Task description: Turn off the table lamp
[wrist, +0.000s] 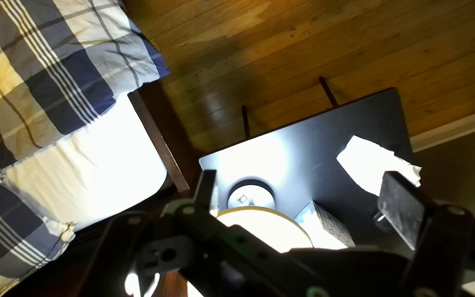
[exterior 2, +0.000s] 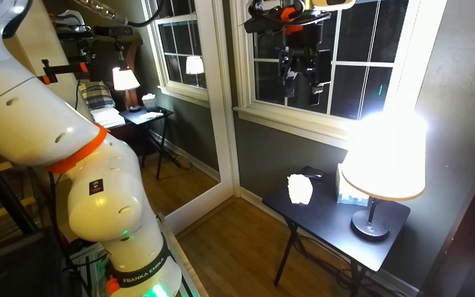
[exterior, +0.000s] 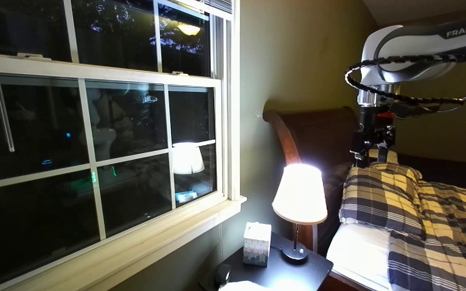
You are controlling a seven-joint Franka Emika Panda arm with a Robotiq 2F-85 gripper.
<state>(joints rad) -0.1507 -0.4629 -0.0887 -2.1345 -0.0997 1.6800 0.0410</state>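
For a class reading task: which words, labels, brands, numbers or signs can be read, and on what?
"FRANKA": on the robot arm.
"FRANKA EMIKA": on its black band.
Yellow triangle: on the dark label; any print too small.
Green marks and blue marks in the window: too blurred.

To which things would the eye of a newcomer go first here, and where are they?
Most likely the glowing table lamp comes first, shining nearly white at one end of the small black table. In an exterior view, the white robot arm may come next, large on the left, with its open gripper hanging in front of the dark window. The plaid bedding stands out on the left of the wrist view.
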